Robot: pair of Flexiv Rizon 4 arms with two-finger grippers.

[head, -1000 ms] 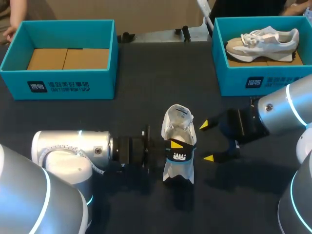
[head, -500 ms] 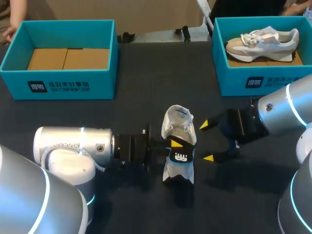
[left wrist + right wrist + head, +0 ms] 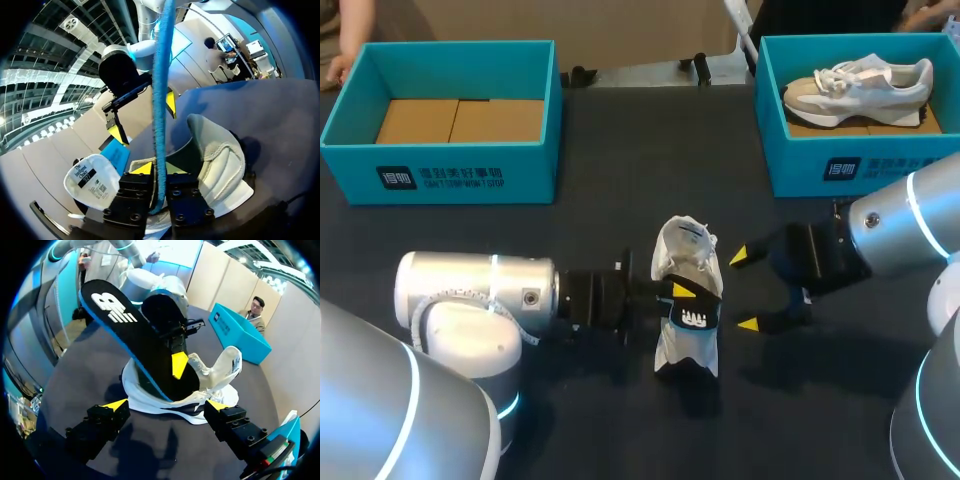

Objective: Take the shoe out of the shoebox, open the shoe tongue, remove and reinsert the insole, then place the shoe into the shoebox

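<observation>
Black on its face and blue along its rim, the insole (image 3: 135, 335) is sticking up at a slant out of the white shoe (image 3: 682, 245), with its lower end inside the opening and its upper end raised in the air. The shoe is sitting near the middle of the dark table (image 3: 600, 200), and its tongue (image 3: 232, 360) is folding outward, away from the opening.

The left gripper (image 3: 157, 168) is pinching the insole. In the left wrist view the blue rim is running straight up between the two yellow tips, which are pressing it from both sides with almost no gap. In the right wrist view one of its fingertips (image 3: 179, 365) is lying flat against the black face, just above the shoe's opening. The left arm (image 3: 470, 300) is lying low and nearly level, coming in from the left side with its wrist pointing across at the shoe.

The right gripper (image 3: 744, 290) is hanging just beside the shoe on the opposite side, with its fingers spread wide and touching nothing. In its own wrist view the shoe and insole are sitting ahead of it, framed by the two tips. The right arm (image 3: 910, 220) is slanting in from the right edge.

Well apart, at the far left, a teal shoebox (image 3: 535, 75) is standing with only its brown cardboard floor showing. At the far right a second teal box (image 3: 775, 150) is holding another pale shoe (image 3: 860, 80).
</observation>
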